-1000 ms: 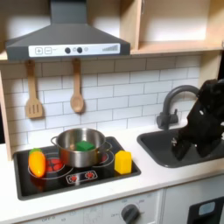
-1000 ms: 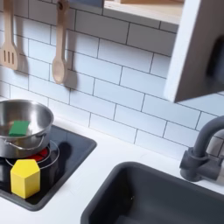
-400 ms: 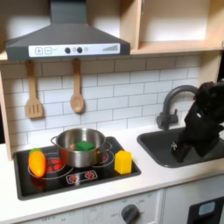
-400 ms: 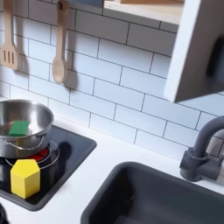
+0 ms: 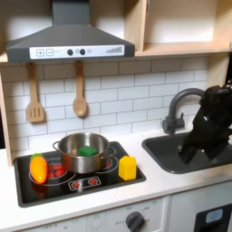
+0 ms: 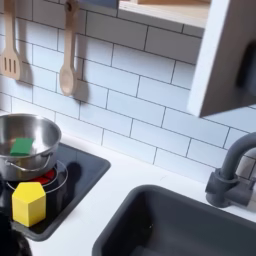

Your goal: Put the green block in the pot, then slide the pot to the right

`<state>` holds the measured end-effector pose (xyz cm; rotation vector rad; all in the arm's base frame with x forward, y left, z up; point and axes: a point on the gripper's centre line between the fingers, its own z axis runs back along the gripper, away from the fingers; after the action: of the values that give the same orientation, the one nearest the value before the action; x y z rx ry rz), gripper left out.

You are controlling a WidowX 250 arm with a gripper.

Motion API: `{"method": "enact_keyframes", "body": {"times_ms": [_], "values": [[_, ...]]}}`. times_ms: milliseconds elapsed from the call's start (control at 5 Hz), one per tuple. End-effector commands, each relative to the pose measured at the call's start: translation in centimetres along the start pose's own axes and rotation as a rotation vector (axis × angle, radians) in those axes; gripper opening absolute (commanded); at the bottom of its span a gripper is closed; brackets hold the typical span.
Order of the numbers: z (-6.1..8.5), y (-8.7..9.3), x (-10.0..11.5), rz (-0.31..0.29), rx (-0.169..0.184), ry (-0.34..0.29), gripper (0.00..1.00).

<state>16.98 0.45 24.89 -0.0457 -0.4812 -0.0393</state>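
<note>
We see the green block (image 5: 86,149) sitting inside the pot (image 5: 83,153), approx. centre of the pot floor in the first exterior view. In the second exterior view the green block (image 6: 20,146) lies on the pot's bottom toward 6 o'clock, close to the wall of the pot (image 6: 40,128).

Pot stands upright on the black stovetop (image 5: 100,186), over the back burner area. Small side handles visible at 3 and 9 o'clock in the first exterior view.

Yellow block (image 5: 127,168) rests on the stovetop at approx. 4 o'clock from the pot, near it but not touching. In the second exterior view the yellow block (image 6: 29,203) sits at approx. 6 o'clock from the pot, on the stovetop (image 6: 85,176).

Orange-yellow toy vegetable (image 5: 38,169) lies at approx. 8 o'clock from the pot in the first exterior view, just beside it; contact can't be judged.

Arm (image 5: 210,122) is well apart from the pot, at 3 o'clock from it, hanging over the sink (image 5: 163,154) and next to the faucet (image 5: 178,101). Gripper (image 5: 187,156) is dark against the dark basin; its fingers are spread. Nothing seen in it.

Wall behind: wooden spatula (image 5: 34,96) and wooden spoon (image 5: 80,92) hang on the tile at approx. 11 and 12 o'clock above the pot.
</note>
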Motion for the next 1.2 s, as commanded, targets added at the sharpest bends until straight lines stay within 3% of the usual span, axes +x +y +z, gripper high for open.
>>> {"method": "enact_keyframes", "body": {"times_ms": [0, 600, 1000], "values": [[-0.6, -0.8, -0.5, -0.036, -0.016, 0.020, 1.00], [-1.2, -0.9, -0.7, -0.097, -0.037, 0.028, 1.00], [-1.3, 0.4, -0.7, -0.140, -0.046, 0.021, 1.00]]}}
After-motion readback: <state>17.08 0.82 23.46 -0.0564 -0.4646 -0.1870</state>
